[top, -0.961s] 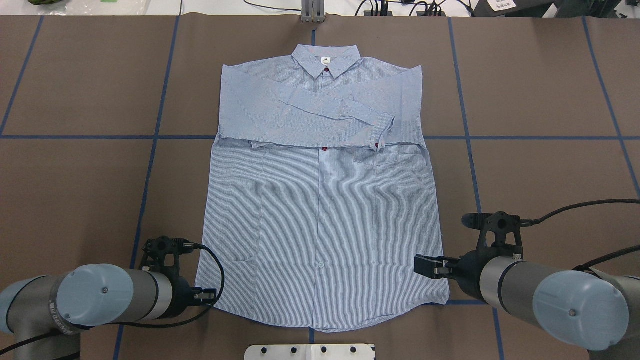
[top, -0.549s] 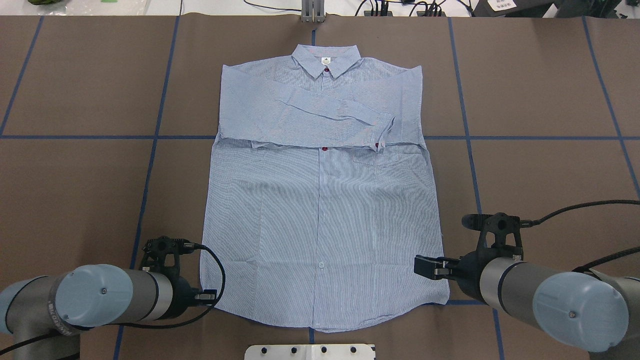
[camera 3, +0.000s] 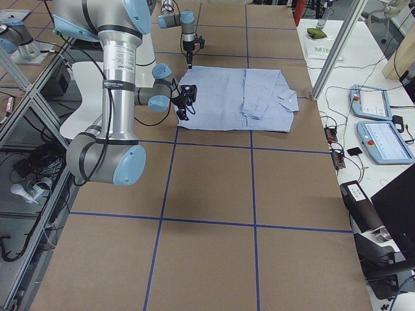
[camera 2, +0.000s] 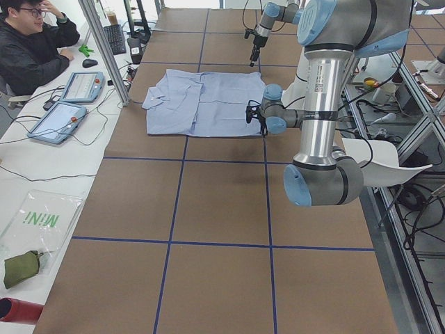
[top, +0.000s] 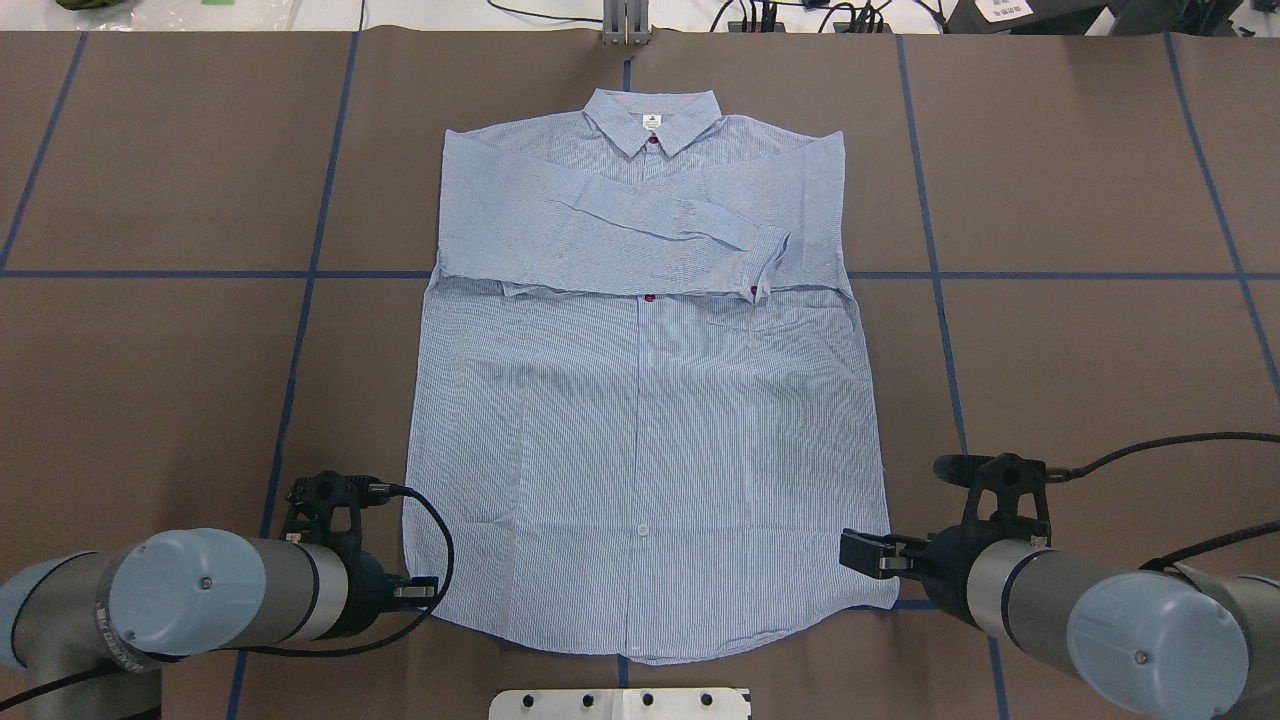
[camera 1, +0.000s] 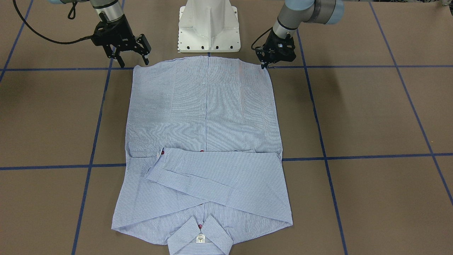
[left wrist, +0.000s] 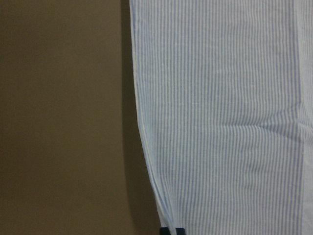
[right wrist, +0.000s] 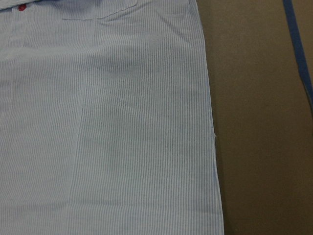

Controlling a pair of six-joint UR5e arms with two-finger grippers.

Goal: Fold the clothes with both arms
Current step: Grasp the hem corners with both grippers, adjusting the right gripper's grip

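Observation:
The light blue striped shirt (top: 640,420) lies flat on the brown table, collar far from the robot, both sleeves folded across the chest (camera 1: 212,177). My left gripper (top: 425,590) sits at the hem's left corner, fingers together on the fabric edge (camera 1: 264,63). In the left wrist view the shirt's side edge (left wrist: 146,147) runs down to a dark fingertip at the bottom. My right gripper (top: 858,553) hovers over the hem's right corner, open, its fingers spread (camera 1: 132,60). The right wrist view shows the shirt (right wrist: 107,122) and its side edge with the pocket at the top.
The white pedestal base (camera 1: 208,28) stands just behind the hem. Blue tape lines (top: 300,275) grid the brown table. A metal post (top: 625,25) rises beyond the collar. A person (camera 2: 31,42) sits at the side desk with tablets (camera 2: 80,87).
The right gripper has moved a little toward the robot along the shirt's right edge. The hem's left corner has shifted slightly inward at the left gripper.

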